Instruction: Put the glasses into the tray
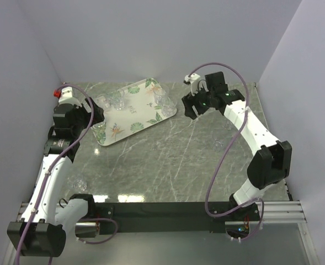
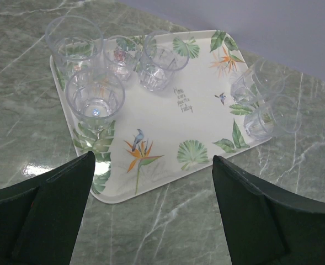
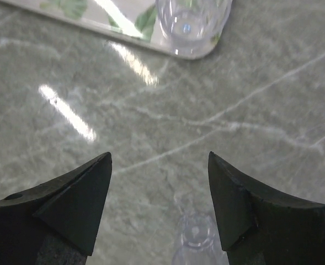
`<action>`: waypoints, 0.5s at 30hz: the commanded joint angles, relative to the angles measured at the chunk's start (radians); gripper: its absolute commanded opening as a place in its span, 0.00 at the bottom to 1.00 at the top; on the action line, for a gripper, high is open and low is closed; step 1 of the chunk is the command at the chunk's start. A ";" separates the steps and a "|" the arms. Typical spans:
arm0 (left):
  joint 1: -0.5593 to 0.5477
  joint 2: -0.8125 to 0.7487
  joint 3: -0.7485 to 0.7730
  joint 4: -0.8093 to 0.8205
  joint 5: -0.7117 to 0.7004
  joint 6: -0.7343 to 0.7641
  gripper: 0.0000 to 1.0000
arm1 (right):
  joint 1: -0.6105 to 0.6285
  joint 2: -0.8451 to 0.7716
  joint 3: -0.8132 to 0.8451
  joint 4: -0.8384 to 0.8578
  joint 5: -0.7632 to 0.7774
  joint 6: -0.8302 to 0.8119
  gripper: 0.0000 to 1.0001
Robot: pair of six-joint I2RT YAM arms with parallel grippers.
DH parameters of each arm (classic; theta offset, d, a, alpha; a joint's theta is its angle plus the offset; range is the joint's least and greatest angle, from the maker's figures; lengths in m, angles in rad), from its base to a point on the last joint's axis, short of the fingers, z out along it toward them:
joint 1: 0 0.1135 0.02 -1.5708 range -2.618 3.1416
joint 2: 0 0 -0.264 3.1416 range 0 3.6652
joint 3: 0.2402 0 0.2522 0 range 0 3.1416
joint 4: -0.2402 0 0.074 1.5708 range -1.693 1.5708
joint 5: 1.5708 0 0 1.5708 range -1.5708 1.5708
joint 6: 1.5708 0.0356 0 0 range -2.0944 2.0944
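At the near left corner of the desk point(image 1: 168, 165), close beside the left arm, a lone glass point(image 1: 77, 181) sits on the green marble. Farther in, toward the right edge, a second glass point(image 1: 217, 144) sits by the right arm, well apart from the tray point(image 1: 132, 118).

The left pincer point(image 2: 152, 157) hovers over the desk just off the tray's near left corner. Its jaws are spread wide and nothing is between them. The right pincer point(image 3: 159, 155) hangs above bare marble just off the tray's right corner, with its jaws also apart and gripping nothing. In its wrist view a third glass point(image 3: 198, 242) shows on the desk at the low edge of the picture, below the fingertips. Neither finger touches it, as far as can be seen.

The tray lies in the far half of the desk, left of the middle and turned askew to the desk's edges. It is cream-white with green leaves and orange flowers. Six glasses point(image 2: 94, 102) stand upright on it. Four are bunched at its far left corner, near or touching one another. The other two are close together at its right corner, and the outer one, the corner glass point(image 3: 192, 19), is right at the rim nearest the right pincer.
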 commanded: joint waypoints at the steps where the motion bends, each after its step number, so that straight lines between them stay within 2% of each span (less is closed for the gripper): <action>1: 0.000 -0.023 -0.003 0.036 0.016 0.006 0.93 | -0.073 -0.096 -0.061 -0.014 -0.107 -0.051 0.77; 15: 0.000 -0.035 0.000 0.039 0.061 0.002 0.93 | -0.309 -0.301 -0.346 0.012 -0.172 -0.077 0.77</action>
